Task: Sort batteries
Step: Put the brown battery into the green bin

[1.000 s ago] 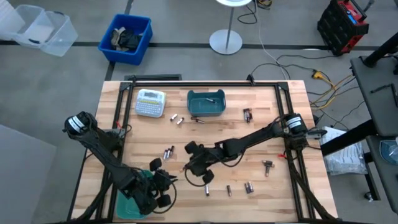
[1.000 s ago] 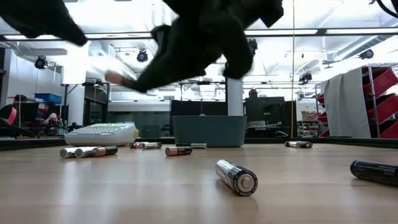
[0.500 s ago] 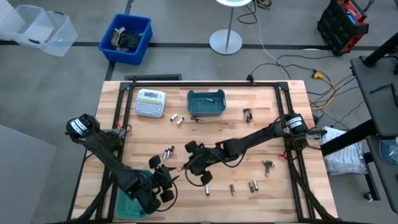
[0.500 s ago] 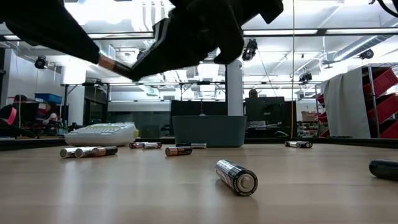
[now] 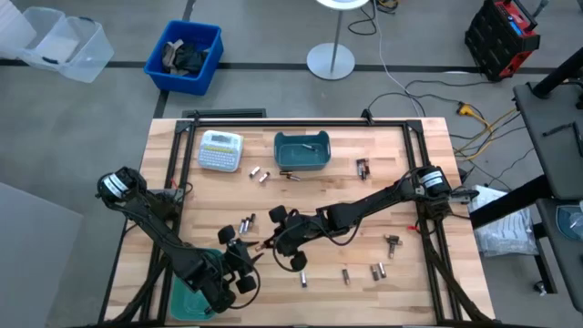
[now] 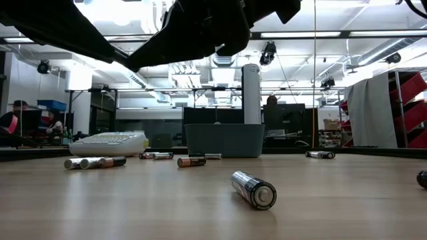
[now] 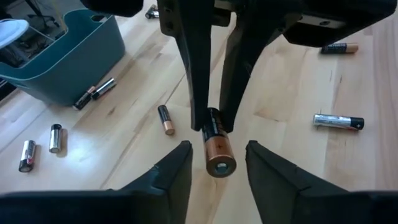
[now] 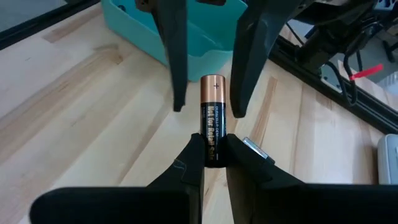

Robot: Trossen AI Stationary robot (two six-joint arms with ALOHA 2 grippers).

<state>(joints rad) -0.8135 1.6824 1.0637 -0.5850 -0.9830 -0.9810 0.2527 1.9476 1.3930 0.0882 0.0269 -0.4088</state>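
Observation:
One battery (image 8: 211, 118), black with a copper end, hangs above the table between my two grippers. My right gripper (image 8: 210, 146) is shut on it near the table's middle (image 5: 273, 241). My left gripper (image 7: 217, 149) is open and faces it from the near left (image 5: 250, 257), with one finger on each side of the battery's copper end (image 7: 219, 155), not touching. Other batteries (image 5: 248, 221) (image 5: 260, 173) (image 5: 363, 167) lie loose on their sides on the wooden table (image 5: 401, 200). A teal bin (image 5: 302, 151) stands at the far middle. My right gripper pinches the battery's black end (image 8: 210, 149) between its two fingertips. The fingers come from the table's right and lie along the battery, which sticks out past them with its copper end (image 8: 212, 84) toward my left gripper. It is lifted clear of the table.
A white label-maker (image 5: 220, 150) sits at the far left beside the bin. A second teal bin (image 5: 187, 301) is at the near left under my left arm. More batteries (image 5: 346, 275) (image 5: 378, 271) (image 5: 392, 241) lie at the near right, and one (image 6: 253, 189) near the low camera.
My right gripper has risen with the battery and swung toward my left gripper, which has moved a little toward the far edge and closer to it. Two loose batteries at the near right have rolled toward the table's right edge.

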